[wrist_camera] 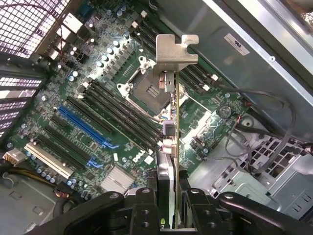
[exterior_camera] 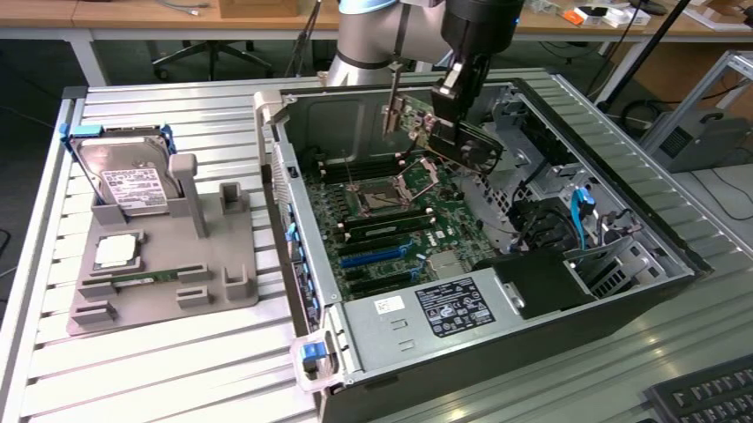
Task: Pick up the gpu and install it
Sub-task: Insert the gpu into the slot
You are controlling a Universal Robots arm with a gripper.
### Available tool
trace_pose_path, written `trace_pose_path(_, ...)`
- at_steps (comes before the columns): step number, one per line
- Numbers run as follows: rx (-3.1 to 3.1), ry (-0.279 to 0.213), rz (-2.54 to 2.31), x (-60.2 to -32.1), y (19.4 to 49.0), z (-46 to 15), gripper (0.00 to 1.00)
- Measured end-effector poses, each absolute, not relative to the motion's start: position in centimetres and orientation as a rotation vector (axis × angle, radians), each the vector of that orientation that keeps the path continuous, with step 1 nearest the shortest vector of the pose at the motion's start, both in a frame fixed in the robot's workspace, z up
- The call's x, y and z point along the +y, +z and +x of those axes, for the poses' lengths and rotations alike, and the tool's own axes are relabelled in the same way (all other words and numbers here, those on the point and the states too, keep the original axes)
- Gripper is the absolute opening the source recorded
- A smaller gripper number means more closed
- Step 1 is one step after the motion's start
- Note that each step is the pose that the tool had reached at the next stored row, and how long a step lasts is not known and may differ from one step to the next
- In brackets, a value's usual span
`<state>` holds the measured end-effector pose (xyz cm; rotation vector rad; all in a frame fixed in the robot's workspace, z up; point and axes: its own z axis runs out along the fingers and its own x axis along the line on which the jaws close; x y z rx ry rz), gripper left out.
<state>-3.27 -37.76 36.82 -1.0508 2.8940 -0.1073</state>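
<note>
Jaws clamped on the gpu [exterior_camera: 467, 143]: the gripper [exterior_camera: 451, 88] has it pinched by 1 end, and the card hangs tilted in the air inside the open computer case [exterior_camera: 659, 233]. It's up over the motherboard [exterior_camera: 394, 216], at the far end near the CPU socket [exterior_camera: 383, 196]. From the wrist view the gripper [wrist_camera: 168, 198] squeezes the gpu [wrist_camera: 166, 164] edge-on, 2 black fingers [wrist_camera: 144, 205] either side, and the silver bracket [wrist_camera: 173, 49] sticks out at the free end over the socket. The blue slots [wrist_camera: 83, 128] lie off to 1 side. On the exterior view's left, the hard drive [exterior_camera: 132, 181] stands in a gray fixture [exterior_camera: 229, 264].
</note>
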Motion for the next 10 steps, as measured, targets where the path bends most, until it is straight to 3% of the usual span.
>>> trace_pose_path(10, 2.847, -0.105, -1.165, -37.76, 36.76, -3.27, 0.27)
